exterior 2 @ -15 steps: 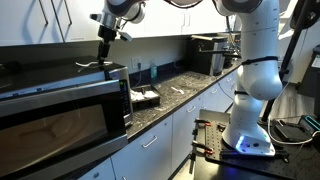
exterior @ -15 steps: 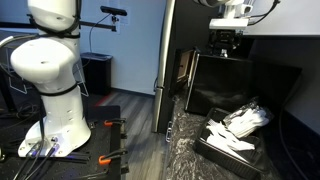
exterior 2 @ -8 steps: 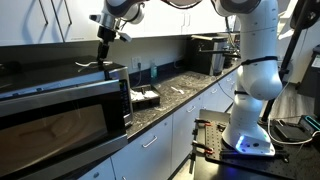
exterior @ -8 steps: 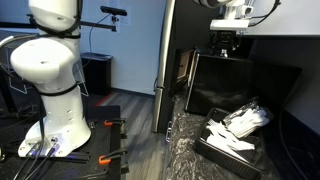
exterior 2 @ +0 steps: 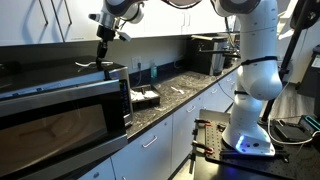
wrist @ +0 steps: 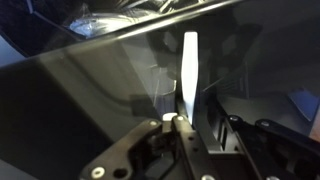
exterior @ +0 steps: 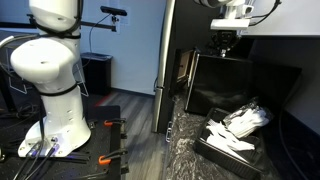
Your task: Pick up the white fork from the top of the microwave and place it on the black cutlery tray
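Observation:
The white fork point(wrist: 189, 68) lies flat on the glossy black top of the microwave point(wrist: 90, 100), pointing away from the wrist camera. My gripper point(wrist: 183, 122) stands right over the fork, its jaws still closing around the handle. In both exterior views the gripper point(exterior: 224, 48) point(exterior 2: 101, 61) reaches down to the top of the microwave point(exterior: 240, 85) point(exterior 2: 60, 110). The black cutlery tray point(exterior: 212, 148) point(exterior 2: 145, 98) sits on the counter beside the microwave.
A heap of white cutlery point(exterior: 245, 120) fills the tray. The speckled counter point(exterior 2: 180, 88) runs on towards the robot base point(exterior 2: 250, 95). A tall dark cabinet point(exterior: 167, 60) stands next to the microwave, and cupboards hang above.
The jaws are drawing together around the fork's handle. The arm itself has hardly moved.

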Controlling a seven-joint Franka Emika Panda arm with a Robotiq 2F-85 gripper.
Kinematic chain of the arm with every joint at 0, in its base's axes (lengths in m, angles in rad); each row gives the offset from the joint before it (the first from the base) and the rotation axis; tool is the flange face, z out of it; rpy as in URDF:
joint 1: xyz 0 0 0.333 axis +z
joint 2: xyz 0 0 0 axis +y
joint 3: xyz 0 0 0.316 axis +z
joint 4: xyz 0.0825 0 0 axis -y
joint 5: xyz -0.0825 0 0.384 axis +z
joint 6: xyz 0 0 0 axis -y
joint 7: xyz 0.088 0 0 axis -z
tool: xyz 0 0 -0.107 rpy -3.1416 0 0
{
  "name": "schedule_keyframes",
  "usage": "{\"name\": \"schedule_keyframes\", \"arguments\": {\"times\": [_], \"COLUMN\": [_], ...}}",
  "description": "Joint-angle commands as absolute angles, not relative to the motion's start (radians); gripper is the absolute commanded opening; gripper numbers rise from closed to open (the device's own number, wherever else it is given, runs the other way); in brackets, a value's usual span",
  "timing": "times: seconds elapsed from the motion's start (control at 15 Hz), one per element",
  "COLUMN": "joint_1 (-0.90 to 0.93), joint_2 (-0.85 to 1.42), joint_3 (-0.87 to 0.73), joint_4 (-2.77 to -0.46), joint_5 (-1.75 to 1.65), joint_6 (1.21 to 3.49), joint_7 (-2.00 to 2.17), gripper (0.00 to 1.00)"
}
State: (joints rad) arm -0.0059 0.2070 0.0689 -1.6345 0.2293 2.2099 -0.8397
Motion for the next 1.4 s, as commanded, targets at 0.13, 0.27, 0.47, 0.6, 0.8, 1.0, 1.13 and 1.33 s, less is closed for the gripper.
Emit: {"name": "schedule_keyframes", "arguments": {"times": [0.13,0.27,0.47,0.6,0.8,1.0,1.13,1.33], "joint_1": [-0.019,-0.010,0.024,0.046,0.070,0.081,0.078,0.069], "joint_2": [0.222,0.211,0.166,0.139,0.089,0.042,0.000,-0.058], "joint_3": [0.082,0.080,0.073,0.070,0.072,0.073,0.071,0.064], "joint_4": [-1.600,-1.599,-1.601,-1.600,-1.610,-1.620,-1.651,-1.708], "joint_5": [0.242,0.216,0.114,0.024,-0.092,-0.160,-0.185,-0.215], "joint_6": [2.184,2.173,2.148,2.115,2.047,1.977,1.949,1.925], "joint_7": [-0.868,-0.838,-0.734,-0.636,-0.491,-0.366,-0.304,-0.188], "gripper": [0.00,0.03,0.03,0.03,0.03,0.03,0.03,0.03]}}
